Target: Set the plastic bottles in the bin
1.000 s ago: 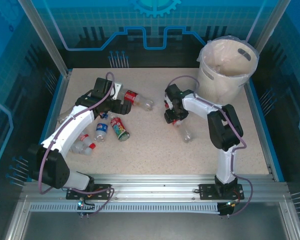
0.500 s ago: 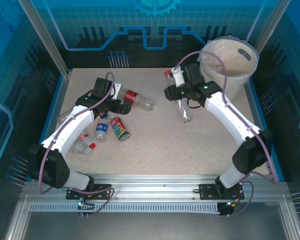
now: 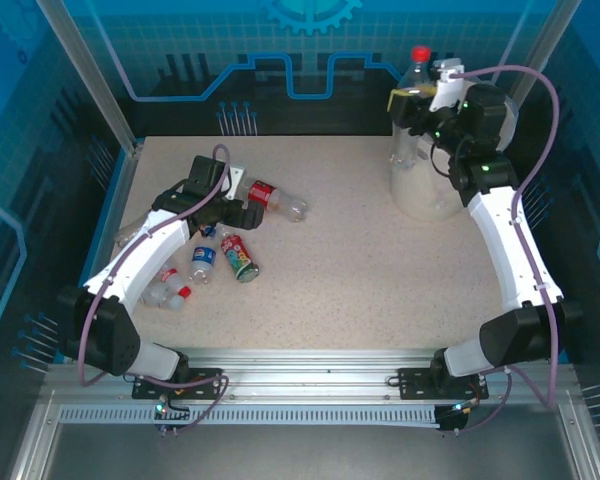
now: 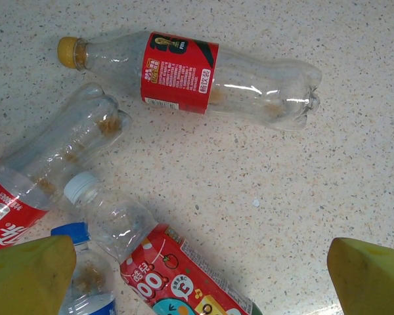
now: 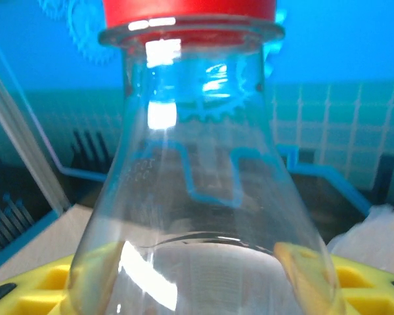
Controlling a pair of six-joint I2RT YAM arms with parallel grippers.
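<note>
Right gripper (image 3: 418, 97), clamped on a red-capped bottle (image 3: 416, 70), has risen from the table (image 3: 360, 270) to beside the bin's rim. Left gripper (image 3: 238, 215) unchanged, jaws apart over remaining bottles (image 3: 238, 256).

This is a robot lab: a speckled table (image 3: 360, 290) sits inside a booth of metal bars (image 3: 85, 75) and blue walls (image 3: 180, 40) with a gear picture (image 3: 310, 12), and two robot arms (image 3: 140, 255) are bolted on.

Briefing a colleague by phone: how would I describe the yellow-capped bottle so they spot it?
On the left half of the table, several bottles lie on their sides. The yellow-capped bottle lies farthest toward the centre, red-labelled. It alone has a yellow cap; its neighbours' are white or blue.
</note>
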